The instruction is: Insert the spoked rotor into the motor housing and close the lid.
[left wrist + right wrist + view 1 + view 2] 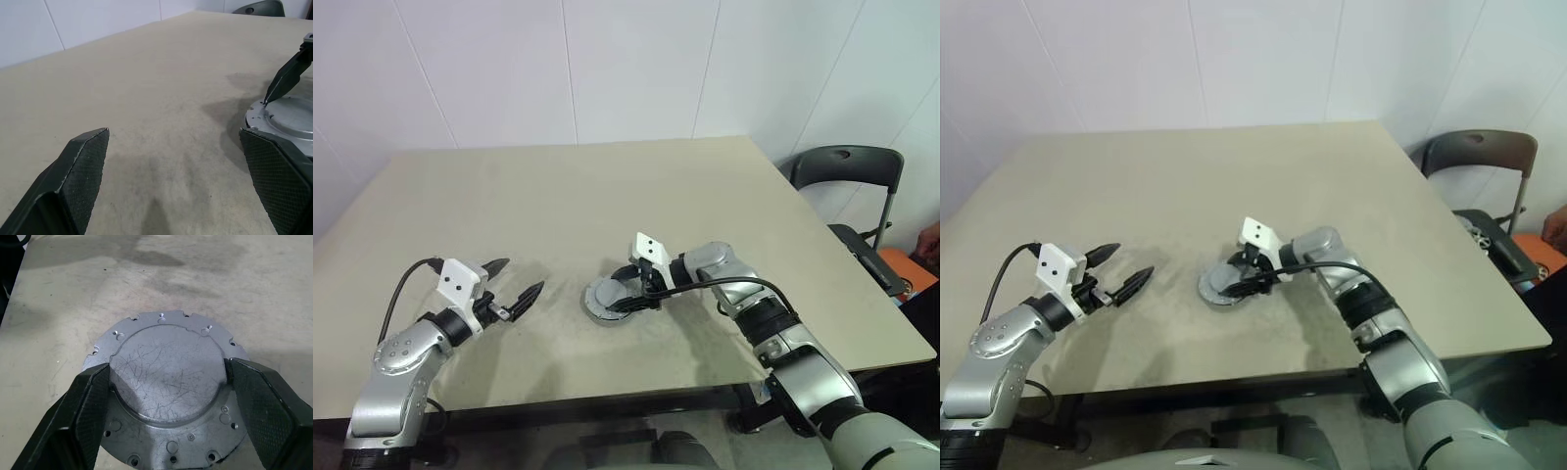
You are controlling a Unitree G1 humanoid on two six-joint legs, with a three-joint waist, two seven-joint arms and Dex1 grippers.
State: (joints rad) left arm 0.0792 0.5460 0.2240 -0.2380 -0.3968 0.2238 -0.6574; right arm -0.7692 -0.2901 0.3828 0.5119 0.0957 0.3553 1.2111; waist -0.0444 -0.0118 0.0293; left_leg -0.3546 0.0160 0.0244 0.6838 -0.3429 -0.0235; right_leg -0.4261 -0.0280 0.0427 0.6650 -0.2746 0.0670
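The lid (166, 367), a round light-grey cap with a notched edge and a scratched raised centre, lies flat on the motor housing near the table's front middle. My right gripper (628, 294) reaches in from the right, angled down. Its two black fingers (88, 401) press on either side of the raised centre, so it is shut on the lid. My left gripper (524, 274) hovers to the left of the lid, a hand's width away, open and holding nothing. The left wrist view shows the lid (288, 115) just past one finger. The spoked rotor and the motor housing are hidden.
The beige table stretches bare behind and to the left of the lid. Its front edge (607, 397) runs close below both grippers. A black chair (847, 176) stands off the table's right side, with an orange object (913, 269) beside it.
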